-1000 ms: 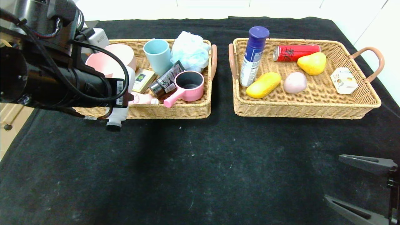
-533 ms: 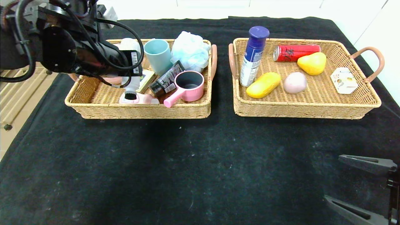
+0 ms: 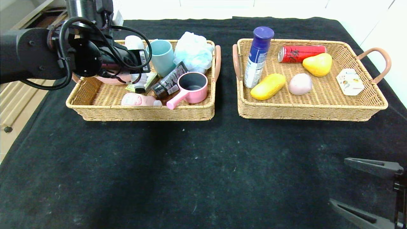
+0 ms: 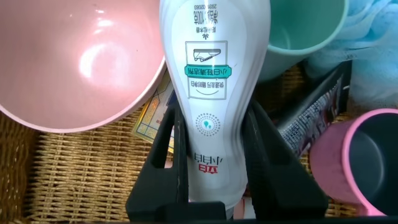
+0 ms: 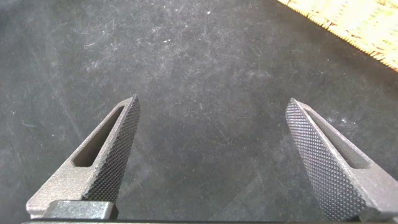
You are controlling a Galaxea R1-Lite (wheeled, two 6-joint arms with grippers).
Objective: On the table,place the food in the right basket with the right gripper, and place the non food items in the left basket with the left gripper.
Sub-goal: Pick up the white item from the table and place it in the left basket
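Two shallow woven wicker trays are sitting side by side on the black cloth-covered table (image 3: 203, 159). The black left arm is reaching across from the robot's left, roughly level, over the left basket (image 3: 95, 108), and the left gripper (image 4: 214, 134) is clamping the white brush-tipped bottle (image 4: 214, 81) between its two black fingers (image 4: 165, 146), brush end pointing down just above the basket floor beside the pink bowl (image 4: 74, 62). The pink bottle with a white cap (image 3: 140, 100) and the small pink saucepan (image 3: 190, 87) are lying in the same basket. The right basket (image 3: 318, 111) is holding the long yellow oblong fruit (image 3: 268, 86), the grey-pink egg-shaped lump (image 3: 300, 84) and the tall white-and-blue can (image 3: 258, 57). The right gripper (image 5: 217, 155) is hanging low over bare cloth at the near right, fingers spread wide and holding nothing.
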